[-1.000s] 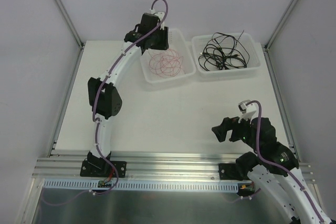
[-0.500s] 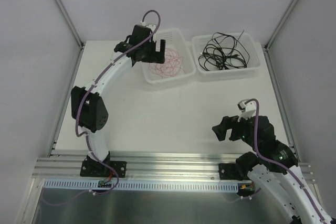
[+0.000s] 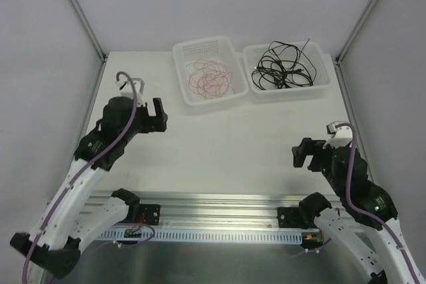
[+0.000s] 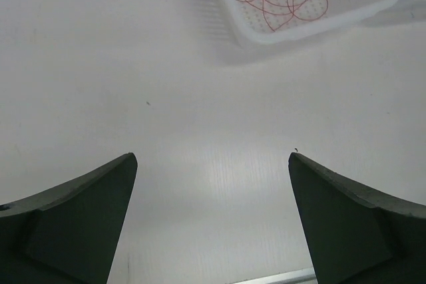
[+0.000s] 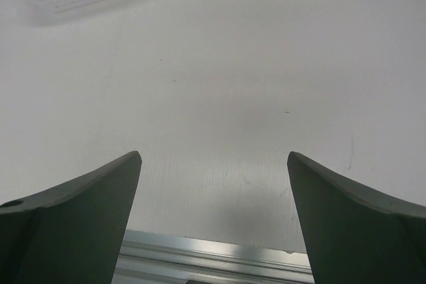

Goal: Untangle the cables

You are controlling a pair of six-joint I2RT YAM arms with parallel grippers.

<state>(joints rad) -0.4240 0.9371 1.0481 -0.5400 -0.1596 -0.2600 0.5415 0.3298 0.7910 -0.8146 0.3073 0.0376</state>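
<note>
The left gripper (image 3: 158, 114) is hovering over the left part of the white table (image 3: 219, 144), well clear of both baskets; its jaws are standing wide apart and are gripping nothing, with only bare table surface showing between its fingers (image 4: 100, 197) in the left wrist view. The right gripper (image 3: 303, 154) is hanging above the near right part of the table, close to the aluminium rail (image 3: 219, 204); its jaws are likewise standing fully released and are enclosing nothing. The red cables (image 3: 210, 79) are lying as a loose coil of fine loops inside the left basket (image 3: 200, 46), a white perforated tray that is sitting at the far edge of the table. The black cables (image 3: 283, 68) are lying in a denser bundle of overlapping loops inside the right basket (image 3: 256, 91), which is sitting just beside the left basket; one black strand is rising above the far rim. The two colours are resting in separate baskets and are not touching each other. Neither gripper is contacting any cable or either basket.
</note>
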